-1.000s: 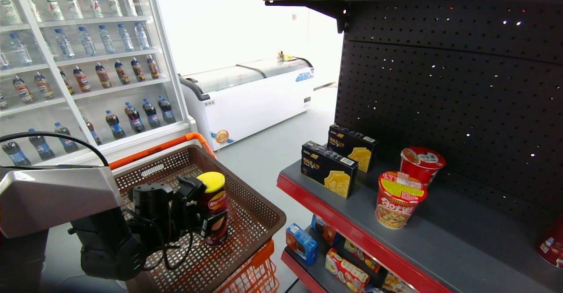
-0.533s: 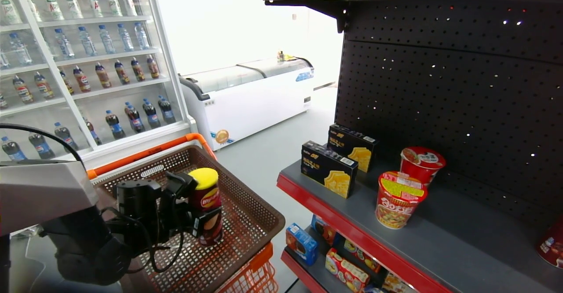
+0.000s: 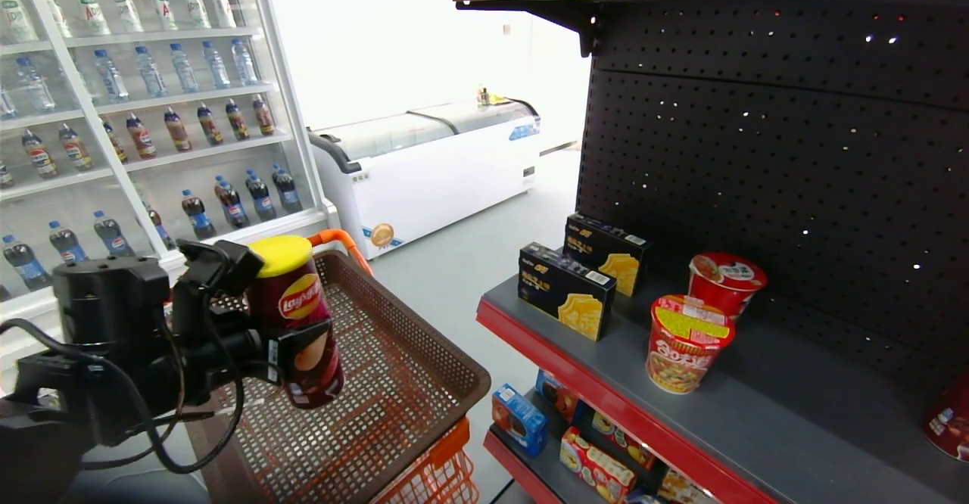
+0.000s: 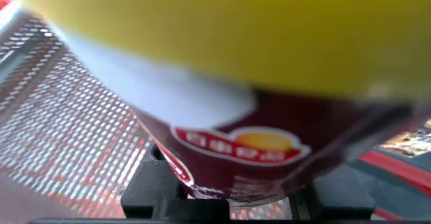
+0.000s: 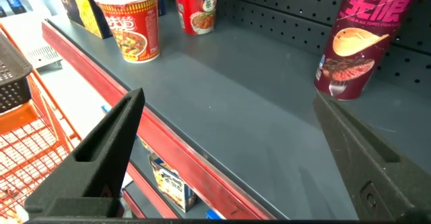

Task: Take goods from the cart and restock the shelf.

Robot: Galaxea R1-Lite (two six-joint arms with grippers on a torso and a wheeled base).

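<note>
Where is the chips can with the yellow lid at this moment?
Head view: the chips can is on the robot's left, held by the left gripper over the cart basket.

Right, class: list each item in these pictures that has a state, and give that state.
chip can: lid on, held over the basket
left gripper: shut on the chip can
right gripper: open
noodle cups: upright, sealed
boxes: closed, standing
shelf can: upright

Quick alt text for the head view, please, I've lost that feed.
The left tool grips a yellow-lidded chip can, upright, over the brown cart basket. To its right, the grey shelf carries two dark boxes and two red noodle cups.
</note>
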